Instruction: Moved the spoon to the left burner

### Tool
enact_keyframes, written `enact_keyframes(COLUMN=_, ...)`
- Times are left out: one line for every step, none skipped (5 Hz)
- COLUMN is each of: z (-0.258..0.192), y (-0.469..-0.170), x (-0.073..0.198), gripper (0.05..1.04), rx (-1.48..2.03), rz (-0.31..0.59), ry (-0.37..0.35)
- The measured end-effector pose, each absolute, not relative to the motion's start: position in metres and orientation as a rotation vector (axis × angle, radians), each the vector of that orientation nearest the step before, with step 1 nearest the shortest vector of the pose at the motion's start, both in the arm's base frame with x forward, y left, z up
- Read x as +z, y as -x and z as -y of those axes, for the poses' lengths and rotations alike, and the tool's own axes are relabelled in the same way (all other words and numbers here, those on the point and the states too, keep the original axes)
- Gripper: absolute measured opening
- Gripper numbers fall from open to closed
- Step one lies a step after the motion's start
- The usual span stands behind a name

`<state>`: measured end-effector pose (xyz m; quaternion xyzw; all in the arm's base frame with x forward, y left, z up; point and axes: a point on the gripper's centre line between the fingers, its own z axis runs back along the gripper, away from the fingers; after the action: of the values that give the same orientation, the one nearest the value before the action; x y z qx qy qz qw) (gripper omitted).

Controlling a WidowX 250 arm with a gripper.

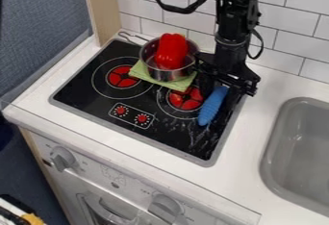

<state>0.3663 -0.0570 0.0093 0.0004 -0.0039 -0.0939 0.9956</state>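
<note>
Now: black two-finger gripper (220,85) at blue, oblong object (212,107).
Object over black stovetop's (93,100) right side; cannot tell whether clamped.

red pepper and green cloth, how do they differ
The red pepper is bulky and glossy, while the green cloth is thin and matte. The pepper sticks up out of the metal pot; the cloth lies flat beneath that pot. Both are at the stovetop's back.

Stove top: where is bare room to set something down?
Free: the stove top below the blue object; the white counter between stove top and sink; most of the left burner, beside the green cloth. Crowded: the back, where the pot with red pepper stands on that cloth, beside the tool.
</note>
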Motion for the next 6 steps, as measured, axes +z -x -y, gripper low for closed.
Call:
enact_keyframes(z=0.059, y=-0.365, x=0.01, gripper=0.414, rx=-0.199, rz=-0.002, ry=-0.03)
enact_keyframes(z=0.062, y=-0.361, x=0.012, gripper=0.371, rx=-0.225, rz=-0.024, ry=-0.091)
enact_keyframes(z=0.061, y=-0.353, x=0.021, gripper=0.37, rx=-0.276, rz=-0.068, ry=-0.07)
enact_keyframes(z=0.026, y=-0.347, x=0.082, gripper=0.37, rx=-0.259, rz=0.004, ry=-0.03)
enact_keyframes(z=-0.031, y=-0.327, x=0.123, gripper=0.37, rx=-0.196, rz=0.014, ry=-0.038)
enact_keyframes(z=-0.07, y=-0.298, x=0.127, gripper=0.37, rx=-0.189, rz=0.0, ry=-0.079)
